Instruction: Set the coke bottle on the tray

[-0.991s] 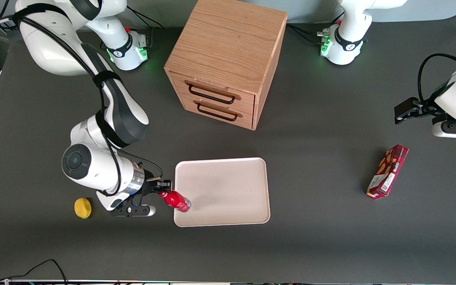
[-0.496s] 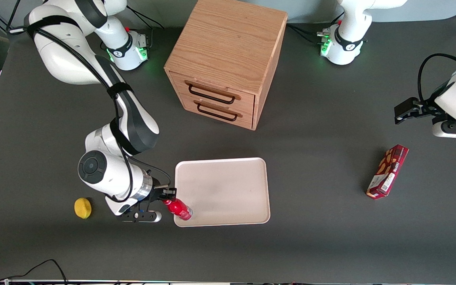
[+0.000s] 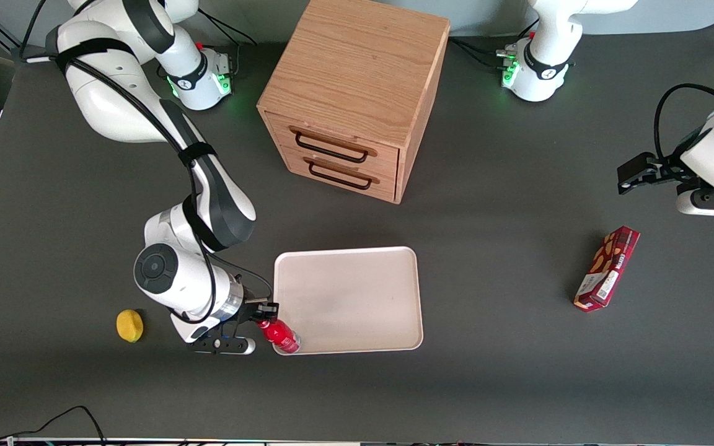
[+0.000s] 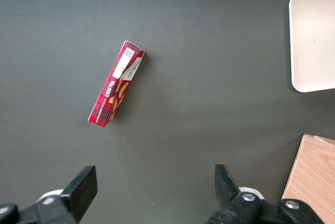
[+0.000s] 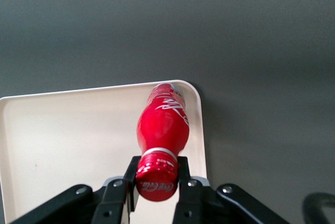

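The coke bottle (image 3: 281, 336) is a small glossy red bottle with a red cap and white lettering. My right gripper (image 3: 265, 316) is shut on its cap and neck. In the front view the bottle appears tilted over the corner of the tray (image 3: 357, 297) that is nearest the front camera, at the working arm's end. In the right wrist view the bottle (image 5: 163, 124) points away from the gripper (image 5: 158, 174), with its base over the rounded corner of the tray (image 5: 68, 140). Whether the base touches the tray cannot be told. The tray is otherwise bare.
A wooden two-drawer cabinet (image 3: 351, 99) stands farther from the front camera than the tray. A small yellow object (image 3: 129, 325) lies beside the working arm. A dark red snack box (image 3: 607, 267) lies toward the parked arm's end of the table and also shows in the left wrist view (image 4: 115, 89).
My right gripper has carried the bottle nearer to the front camera, along the tray's edge to its near corner. Nothing else has moved.
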### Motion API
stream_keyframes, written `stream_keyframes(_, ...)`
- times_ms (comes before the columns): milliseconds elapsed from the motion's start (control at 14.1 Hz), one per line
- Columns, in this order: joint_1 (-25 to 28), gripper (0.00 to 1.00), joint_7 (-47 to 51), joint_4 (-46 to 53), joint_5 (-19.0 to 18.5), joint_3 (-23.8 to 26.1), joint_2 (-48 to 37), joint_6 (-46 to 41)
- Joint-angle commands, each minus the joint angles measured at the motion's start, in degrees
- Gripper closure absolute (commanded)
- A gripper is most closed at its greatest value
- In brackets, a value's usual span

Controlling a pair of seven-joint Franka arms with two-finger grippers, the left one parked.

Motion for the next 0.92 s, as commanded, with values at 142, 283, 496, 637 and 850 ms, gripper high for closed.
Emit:
stream_keyframes(142, 1.65, 1.00, 1.97, 2.09, 1.08, -0.99, 1.45, -0.05)
stream_keyframes(283, 1.48, 0.83, 2.06, 2.18, 1.08, -0.99, 1.46, -0.05)
stream_keyframes(496, 1.39, 0.00, 2.23, 2.53, 1.08, -0.90, 0.23, -0.05)
stream_keyframes(637, 1.74, 0.00, 3.54, 4.02, 0.99, -0.99, -1.70, -0.05)
stream_keyframes(850, 1.74, 0.00, 4.51, 4.47, 0.82, -0.55, -8.27, -0.75)
